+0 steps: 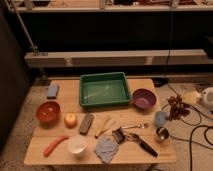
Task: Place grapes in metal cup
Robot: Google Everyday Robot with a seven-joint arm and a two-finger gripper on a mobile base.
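My white gripper reaches in from the right edge, its fingers clenched on the small knobbly bunch of dark reddish-purple grapes, which hangs off the right end of the pale wooden bench, above the speckled floor and its black cables. The small shiny silver metal cup stands near the bench's right edge, lower in the picture than the grapes and well apart from them, just in front of a light blue cup. A round purple bowl sits beside a green rectangular plastic tray at the back. Toward the left lie an orange-red bowl, a round apple, a white bowl and a blue-grey cloth.
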